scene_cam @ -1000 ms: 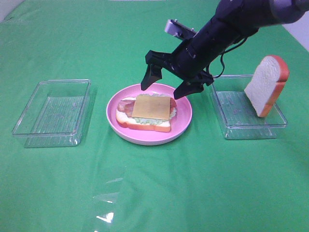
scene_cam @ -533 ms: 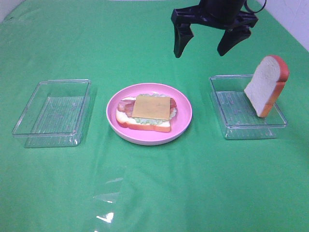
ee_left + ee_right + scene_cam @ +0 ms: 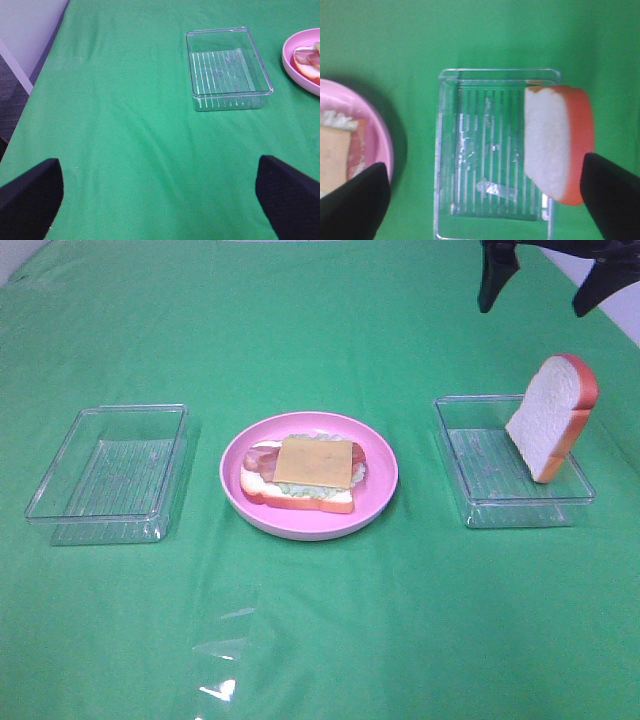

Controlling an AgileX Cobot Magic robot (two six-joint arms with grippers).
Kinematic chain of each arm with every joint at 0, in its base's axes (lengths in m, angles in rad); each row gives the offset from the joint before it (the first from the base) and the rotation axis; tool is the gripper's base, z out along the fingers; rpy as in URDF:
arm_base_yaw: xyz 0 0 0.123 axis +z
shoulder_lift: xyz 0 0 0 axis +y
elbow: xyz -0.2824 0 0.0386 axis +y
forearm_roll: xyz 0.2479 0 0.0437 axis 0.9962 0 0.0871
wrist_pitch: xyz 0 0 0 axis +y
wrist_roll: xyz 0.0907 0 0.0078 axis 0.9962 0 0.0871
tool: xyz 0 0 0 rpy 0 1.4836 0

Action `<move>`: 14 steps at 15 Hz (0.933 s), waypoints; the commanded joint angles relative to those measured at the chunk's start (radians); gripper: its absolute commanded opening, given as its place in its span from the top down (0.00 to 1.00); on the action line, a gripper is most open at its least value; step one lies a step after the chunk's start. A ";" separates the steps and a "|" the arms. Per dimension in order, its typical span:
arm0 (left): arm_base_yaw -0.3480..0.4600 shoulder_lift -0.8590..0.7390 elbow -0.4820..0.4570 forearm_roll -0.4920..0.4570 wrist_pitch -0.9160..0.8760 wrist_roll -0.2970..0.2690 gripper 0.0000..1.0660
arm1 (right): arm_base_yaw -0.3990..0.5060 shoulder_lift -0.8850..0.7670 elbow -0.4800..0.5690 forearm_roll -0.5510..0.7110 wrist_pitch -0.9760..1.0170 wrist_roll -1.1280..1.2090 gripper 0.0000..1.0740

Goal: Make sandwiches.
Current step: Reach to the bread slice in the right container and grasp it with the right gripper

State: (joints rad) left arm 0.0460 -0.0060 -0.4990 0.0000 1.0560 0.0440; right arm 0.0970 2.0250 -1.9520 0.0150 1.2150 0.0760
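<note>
An open sandwich (image 3: pixel 305 472) lies on the pink plate (image 3: pixel 380 495): a bread slice, lettuce, bacon and a yellow cheese square (image 3: pixel 315 460) on top. A second bread slice (image 3: pixel 552 416) leans upright against the right wall of the right clear tray (image 3: pixel 480 465); it also shows in the right wrist view (image 3: pixel 559 142). My right gripper (image 3: pixel 545 285) is open and empty, high above that tray at the top of the exterior view. My left gripper (image 3: pixel 160 192) is open and empty over bare cloth, away from the plate (image 3: pixel 295 62).
An empty clear tray (image 3: pixel 110 470) stands left of the plate, also seen in the left wrist view (image 3: pixel 225 67). The table is covered by a green cloth. The table's left edge shows in the left wrist view (image 3: pixel 45 60).
My right gripper has risen from just above the sandwich and moved right, now above the right tray. The cheese stays on the sandwich. The leaning bread slice has not moved.
</note>
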 commanded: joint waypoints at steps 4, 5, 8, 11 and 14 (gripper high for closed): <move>-0.004 -0.015 0.004 -0.012 -0.006 -0.006 0.09 | -0.138 -0.012 0.063 0.009 0.060 -0.027 0.08; -0.004 -0.015 0.004 -0.012 -0.006 -0.006 0.09 | -0.149 -0.012 0.091 0.012 0.049 -0.034 0.08; -0.004 -0.015 0.004 -0.012 -0.006 -0.006 0.09 | -0.151 -0.011 0.147 0.039 -0.046 -0.051 0.09; -0.004 -0.015 0.004 -0.012 -0.006 -0.006 0.09 | -0.151 0.008 0.166 0.072 -0.131 -0.052 0.09; -0.004 -0.015 0.004 -0.012 -0.006 -0.006 0.09 | -0.148 0.081 0.166 0.085 -0.129 -0.052 0.09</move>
State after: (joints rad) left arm 0.0460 -0.0060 -0.4990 0.0000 1.0560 0.0440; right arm -0.0510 2.1110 -1.7950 0.1010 1.0840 0.0390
